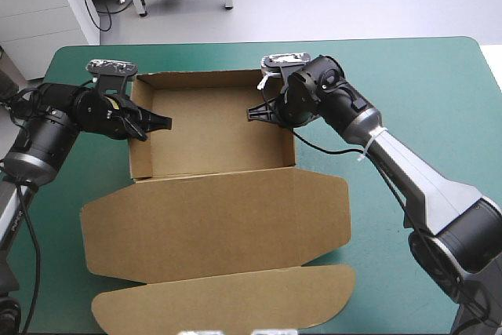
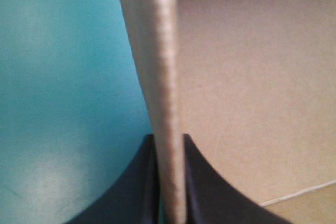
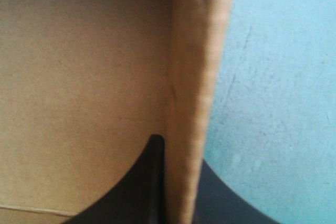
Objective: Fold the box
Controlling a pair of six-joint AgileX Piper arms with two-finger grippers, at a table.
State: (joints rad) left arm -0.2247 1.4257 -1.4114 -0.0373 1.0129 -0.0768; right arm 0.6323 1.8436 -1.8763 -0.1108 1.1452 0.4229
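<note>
The brown box [image 1: 212, 131] stands as an open tray with its walls raised, and its lid [image 1: 216, 225] lies flat toward the near edge with a rounded flap [image 1: 227, 300] at the end. My left gripper [image 1: 153, 123] is shut on the box's left wall [image 2: 165, 103], one black finger on each side of the board. On the opposite side my right gripper [image 1: 263, 113] is shut on the box's right wall [image 3: 191, 98], with one finger [image 3: 149, 182] inside the tray and the other outside.
The teal-green cover [image 1: 423, 92] lies bare to the right of the box and along the far edge. The lid's flap reaches close to the table's near edge.
</note>
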